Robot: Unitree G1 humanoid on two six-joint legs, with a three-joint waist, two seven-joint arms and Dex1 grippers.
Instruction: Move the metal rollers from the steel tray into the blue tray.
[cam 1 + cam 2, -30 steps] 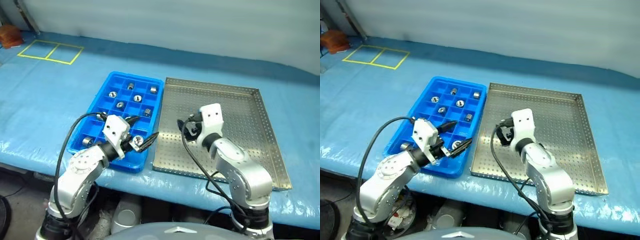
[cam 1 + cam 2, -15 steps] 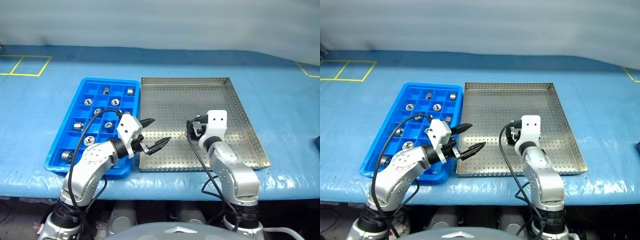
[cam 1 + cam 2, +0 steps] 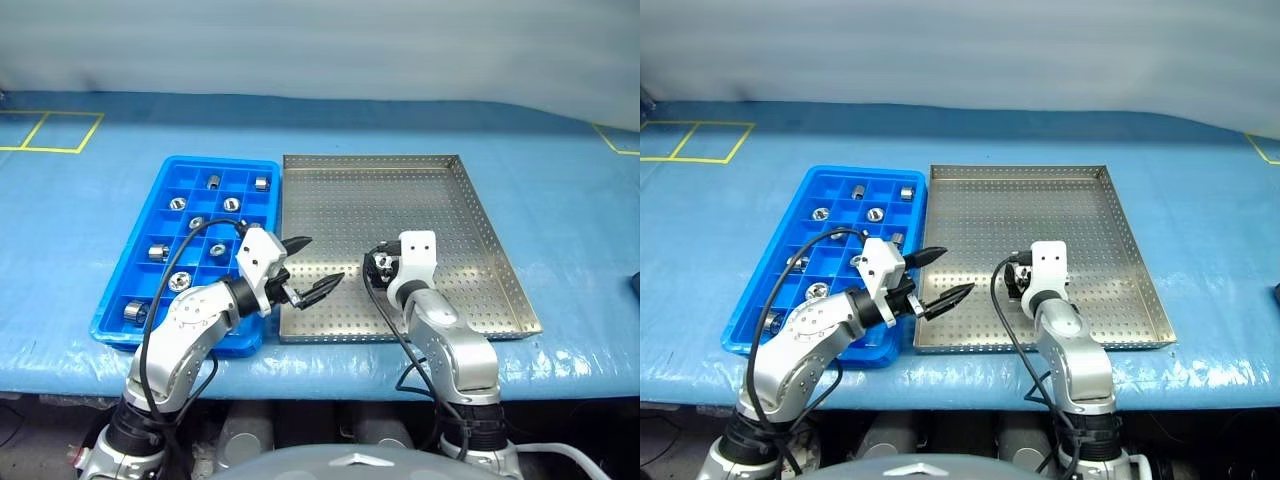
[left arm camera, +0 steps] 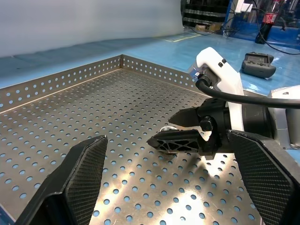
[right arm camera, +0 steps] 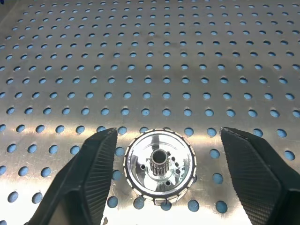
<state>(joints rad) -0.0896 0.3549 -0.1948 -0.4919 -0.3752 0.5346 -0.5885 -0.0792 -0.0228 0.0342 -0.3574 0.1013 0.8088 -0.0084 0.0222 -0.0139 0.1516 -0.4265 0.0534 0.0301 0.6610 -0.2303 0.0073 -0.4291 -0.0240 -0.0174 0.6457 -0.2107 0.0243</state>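
Observation:
One metal roller, a shiny disc with a small toothed hub, stands on the perforated floor of the steel tray near its middle. My right gripper is low over that floor and open. Its fingers flank the roller on both sides, with a gap on each side. The blue tray lies directly left of the steel tray and holds several rollers in its compartments. My left gripper hovers open and empty over the steel tray's front left corner, pointing toward the right gripper.
Both trays rest on a table covered with a blue sheet. Yellow tape squares mark the far left. A dark object sits at the right edge. A black cable loops from the right wrist.
The camera has swung, shifting the whole picture. My right gripper has sunk toward the tray floor and its fingers have narrowed around the roller. The left gripper stays open.

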